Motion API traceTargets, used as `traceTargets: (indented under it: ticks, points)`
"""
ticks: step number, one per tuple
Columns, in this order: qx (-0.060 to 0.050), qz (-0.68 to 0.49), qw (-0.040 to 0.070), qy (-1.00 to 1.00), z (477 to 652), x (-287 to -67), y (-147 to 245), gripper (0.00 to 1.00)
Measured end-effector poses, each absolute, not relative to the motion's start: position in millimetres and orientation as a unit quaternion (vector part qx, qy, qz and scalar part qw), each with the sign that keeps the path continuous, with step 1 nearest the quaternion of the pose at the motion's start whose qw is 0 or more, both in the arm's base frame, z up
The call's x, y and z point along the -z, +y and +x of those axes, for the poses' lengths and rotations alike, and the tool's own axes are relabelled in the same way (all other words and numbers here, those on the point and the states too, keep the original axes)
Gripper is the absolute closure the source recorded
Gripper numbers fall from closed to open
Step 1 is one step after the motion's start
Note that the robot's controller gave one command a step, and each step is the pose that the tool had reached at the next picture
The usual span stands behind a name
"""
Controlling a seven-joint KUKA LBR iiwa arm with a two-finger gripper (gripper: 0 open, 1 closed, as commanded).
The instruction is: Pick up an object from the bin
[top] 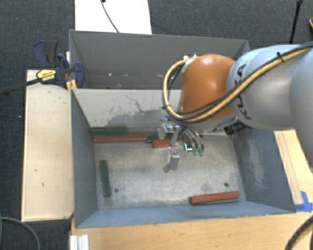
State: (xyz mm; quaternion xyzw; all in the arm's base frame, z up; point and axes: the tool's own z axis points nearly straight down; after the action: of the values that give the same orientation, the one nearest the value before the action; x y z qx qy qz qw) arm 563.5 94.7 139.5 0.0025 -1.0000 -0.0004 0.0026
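Scuffed matt metal bin; smooth, glossy orange wrist cover

Grey bin — red-brown bars, a dark green bar.

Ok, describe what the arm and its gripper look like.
The arm is silver-grey and rounded, with black lettering near a glossy orange wrist cover. Black and yellowish cables loop around that cover. The gripper is small, grey metal with green bits.
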Motion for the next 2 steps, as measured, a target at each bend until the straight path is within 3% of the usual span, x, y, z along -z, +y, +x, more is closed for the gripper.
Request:
traceTargets:
  ticks: [1,2]
  points:
    - [0.000,-0.106,0.001,-0.994,586.6,-70,84,0.00]
    - [0.002,-0.135,-0.003,-0.991,591.8,-102,105,0.00]
